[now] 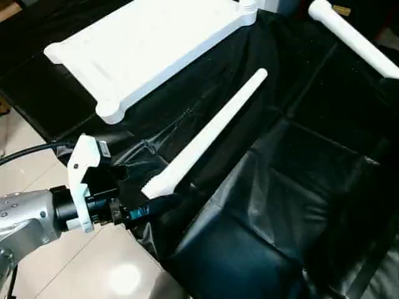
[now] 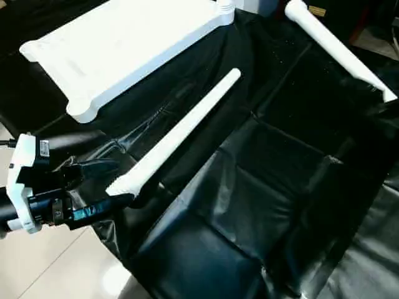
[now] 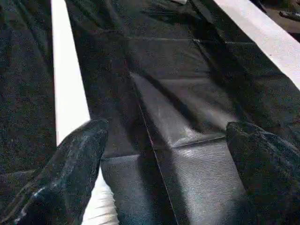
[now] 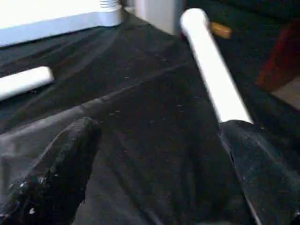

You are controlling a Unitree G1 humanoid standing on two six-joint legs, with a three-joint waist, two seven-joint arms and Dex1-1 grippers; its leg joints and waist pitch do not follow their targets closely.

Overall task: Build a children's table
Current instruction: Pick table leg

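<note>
The table top (image 1: pixel 149 47) lies at far left on black sheeting (image 1: pixel 293 187). One tapered leg (image 1: pixel 206 134) lies diagonally at centre; a second leg (image 1: pixel 355 40) lies far right, cut off by the frame. The left tool (image 1: pixel 146 196) reaches in low from the near left, fingers spread wide around the centre leg's ribbed near end, gripping nothing. The right tool (image 4: pixel 154 173) stands open above the sheeting beside the second leg. A label on the left wrist bracket (image 1: pixel 84 168) is unreadable.

Bright overhead light; glare on the pale floor (image 1: pixel 124 277) and glossy black sheet (image 1: pixel 299 205); wrist-view fingertips (image 3: pixel 75 159) soft, out of focus.
</note>
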